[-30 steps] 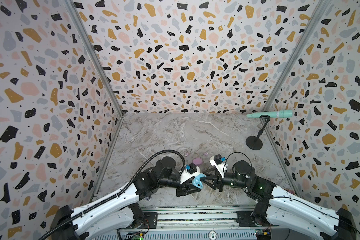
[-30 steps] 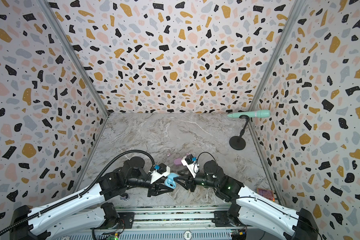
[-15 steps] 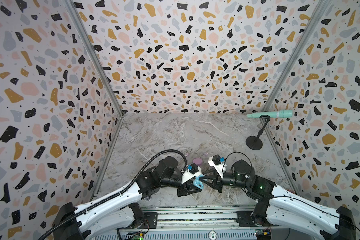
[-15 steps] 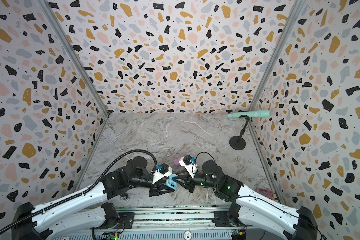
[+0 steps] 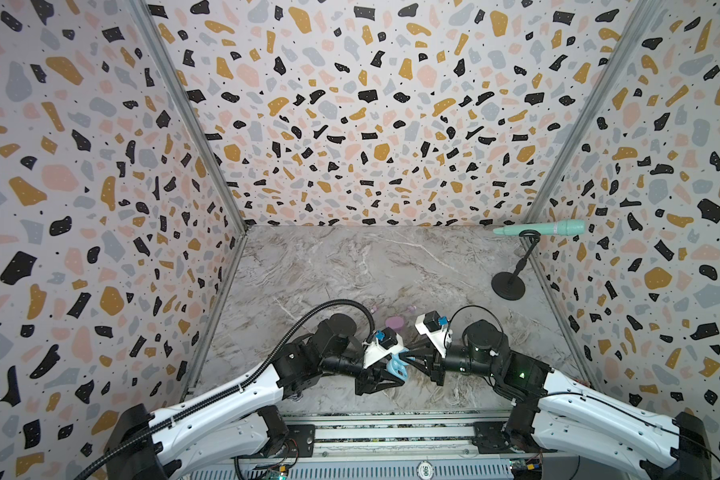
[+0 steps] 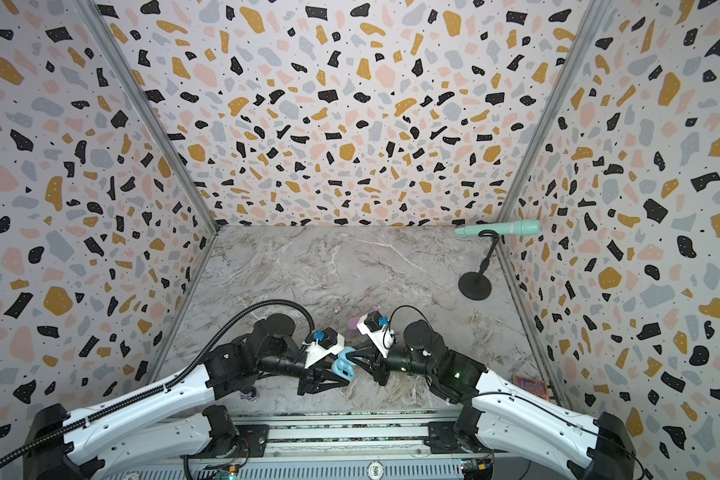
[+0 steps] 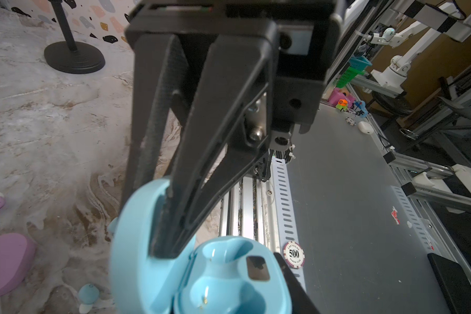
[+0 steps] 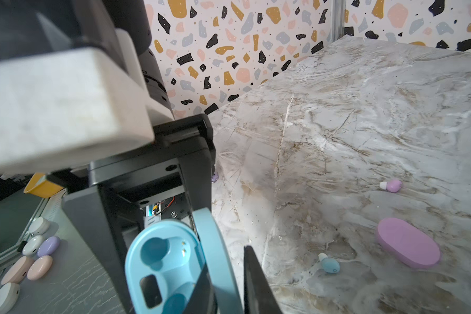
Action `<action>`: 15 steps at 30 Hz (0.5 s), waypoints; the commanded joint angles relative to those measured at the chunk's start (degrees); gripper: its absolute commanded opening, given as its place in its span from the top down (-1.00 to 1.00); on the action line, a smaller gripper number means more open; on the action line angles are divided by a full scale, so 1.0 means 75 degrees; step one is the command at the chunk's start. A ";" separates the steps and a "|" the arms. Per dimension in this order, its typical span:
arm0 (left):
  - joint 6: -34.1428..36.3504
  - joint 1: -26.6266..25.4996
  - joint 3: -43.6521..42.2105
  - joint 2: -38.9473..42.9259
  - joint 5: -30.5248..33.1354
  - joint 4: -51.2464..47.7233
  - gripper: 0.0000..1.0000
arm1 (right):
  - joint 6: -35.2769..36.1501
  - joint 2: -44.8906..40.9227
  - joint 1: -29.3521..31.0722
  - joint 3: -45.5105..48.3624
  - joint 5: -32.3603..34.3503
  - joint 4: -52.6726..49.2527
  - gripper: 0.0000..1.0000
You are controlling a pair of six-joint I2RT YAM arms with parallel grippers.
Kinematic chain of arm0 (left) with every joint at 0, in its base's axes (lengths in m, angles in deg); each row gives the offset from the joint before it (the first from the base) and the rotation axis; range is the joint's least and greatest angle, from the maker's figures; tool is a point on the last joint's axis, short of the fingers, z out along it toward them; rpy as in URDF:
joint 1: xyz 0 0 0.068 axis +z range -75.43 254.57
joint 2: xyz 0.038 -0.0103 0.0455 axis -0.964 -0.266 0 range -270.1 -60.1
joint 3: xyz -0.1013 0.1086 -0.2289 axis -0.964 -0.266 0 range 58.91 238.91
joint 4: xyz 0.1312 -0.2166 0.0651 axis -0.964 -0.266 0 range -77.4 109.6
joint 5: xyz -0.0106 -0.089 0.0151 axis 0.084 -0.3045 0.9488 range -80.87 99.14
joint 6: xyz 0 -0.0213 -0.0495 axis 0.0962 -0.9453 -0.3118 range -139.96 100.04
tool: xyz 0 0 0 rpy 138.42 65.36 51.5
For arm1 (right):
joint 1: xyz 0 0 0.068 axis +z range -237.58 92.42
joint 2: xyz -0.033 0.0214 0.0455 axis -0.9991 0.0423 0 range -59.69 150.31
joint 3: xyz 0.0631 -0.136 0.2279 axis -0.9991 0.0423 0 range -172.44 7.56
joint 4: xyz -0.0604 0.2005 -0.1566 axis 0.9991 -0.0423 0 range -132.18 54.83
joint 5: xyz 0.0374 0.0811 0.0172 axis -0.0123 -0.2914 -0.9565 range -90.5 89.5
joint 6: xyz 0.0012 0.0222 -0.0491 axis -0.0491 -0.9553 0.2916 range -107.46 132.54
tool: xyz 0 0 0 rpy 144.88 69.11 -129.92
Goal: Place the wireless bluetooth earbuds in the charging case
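Terrazzo-print walls boxed in a marbled tabletop, and both arms met low over its near edge. The left gripper was clamped on the base of the open blue charging case, which appeared to hang clear of the marble with both sockets empty. The right gripper bracketed the raised lid, one finger in the gap beside the base and one just beside the outer face. Whether it actually pinched could not be told.

None of the earbuds was in hand. A blue earbud lay on the marble near the closed pink case, one pink earbud lay farther off, and another peeked from behind the left gripper's body. A second blue one peeked out beside the lid's edge.

The risk was one grip on the base and the other at the thin hinged lid. Any disagreement between the arms would likely twist the hinge or fold the lid shut. The glossy plastic could also slip free if the right arm pulled, dropping the case onto a blue earbud below and knocking it away
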State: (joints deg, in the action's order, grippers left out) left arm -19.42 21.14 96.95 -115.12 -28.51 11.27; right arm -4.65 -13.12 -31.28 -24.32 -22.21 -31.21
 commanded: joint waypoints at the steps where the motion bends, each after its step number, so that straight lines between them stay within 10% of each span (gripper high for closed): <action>1: 0.0011 -0.0025 0.0198 -0.0036 0.0104 0.0163 1.00 | -0.0077 -0.0070 0.0061 -0.0320 0.0029 0.0022 0.72; 9: -0.0027 -0.0028 0.0206 -0.0073 0.0291 0.0183 1.00 | -0.0016 -0.0064 0.0142 -0.0340 0.0061 0.0002 1.00; 15: -0.0105 -0.0025 0.0118 -0.0064 0.0240 0.0346 -0.05 | 0.0051 -0.0173 0.0151 -0.0343 0.0222 0.0001 1.00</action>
State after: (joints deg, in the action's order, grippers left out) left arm -20.62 21.14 96.99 -115.17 -28.86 10.98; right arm -2.40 -13.25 -30.54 -24.32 -21.36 -31.97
